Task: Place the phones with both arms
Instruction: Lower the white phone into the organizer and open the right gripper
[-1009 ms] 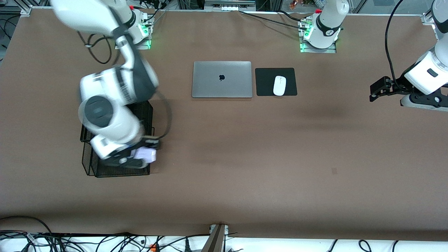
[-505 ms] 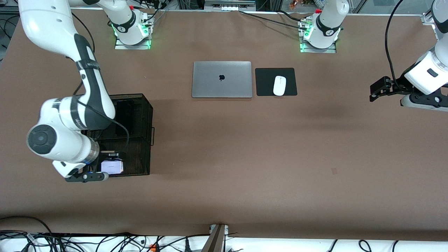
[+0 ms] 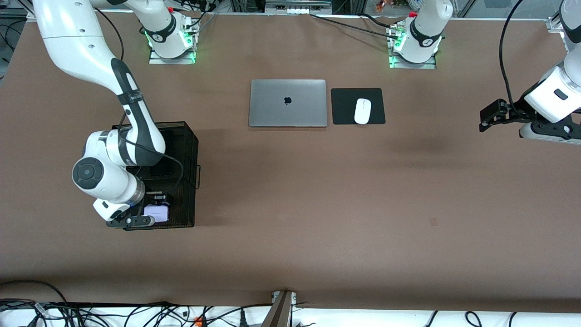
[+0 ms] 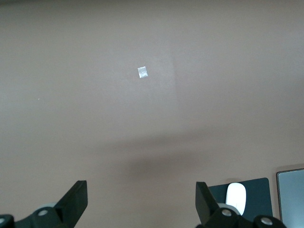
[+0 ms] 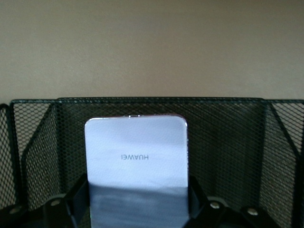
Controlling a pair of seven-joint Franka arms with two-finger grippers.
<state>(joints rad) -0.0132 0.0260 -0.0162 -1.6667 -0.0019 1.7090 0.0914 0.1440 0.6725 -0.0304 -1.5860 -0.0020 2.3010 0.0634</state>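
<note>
My right gripper (image 3: 152, 209) is shut on the pale lavender-white phone (image 3: 157, 212) and holds it in the part of the black mesh basket (image 3: 187, 150) nearest the front camera. In the right wrist view the phone (image 5: 136, 161) stands between my fingers (image 5: 80, 197), its back with the brand name showing, and the mesh wall (image 5: 228, 137) is just past it. A dark slab-like shape (image 3: 162, 156) lies in the basket's farther part, partly hidden by the arm. The flip phone is not visible. My left gripper (image 3: 488, 119) waits open and empty over the left arm's end of the table; it also shows in the left wrist view (image 4: 140, 199).
A closed silver laptop (image 3: 288, 103) and a white mouse (image 3: 362, 111) on a black pad (image 3: 379, 97) lie near the arm bases. A small tape mark (image 3: 433, 221) is on the brown table. The left wrist view shows the mark (image 4: 142, 72) and the mouse (image 4: 236, 197).
My right arm swung from the basket's edge toward its outer end, then back a little, carrying the lavender phone into the basket's near part. The left arm has not moved.
</note>
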